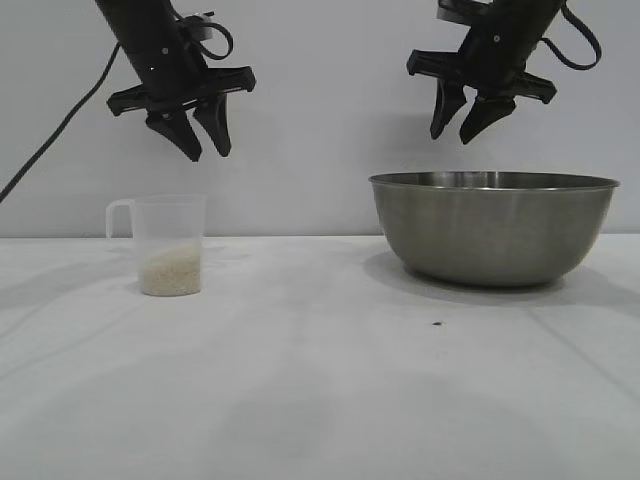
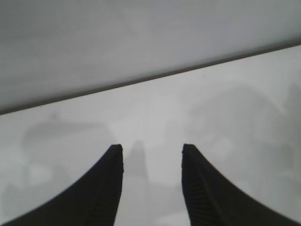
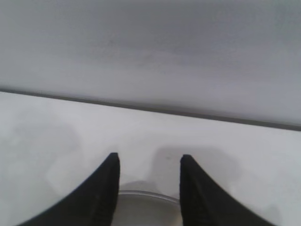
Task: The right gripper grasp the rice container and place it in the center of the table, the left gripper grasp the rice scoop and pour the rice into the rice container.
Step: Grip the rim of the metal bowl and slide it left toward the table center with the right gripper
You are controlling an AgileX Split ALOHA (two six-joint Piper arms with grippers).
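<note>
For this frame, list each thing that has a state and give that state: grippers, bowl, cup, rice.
left gripper: open, empty, in the air above the rice scoop.
right gripper: open, empty, in the air above the rice container.
rice container: upright on the table, at the right side, not gripped; inside hidden.
rice scoop: upright on the table, at the left side, untouched.
rice: a shallow layer in the bottom of the scoop, not poured.
</note>
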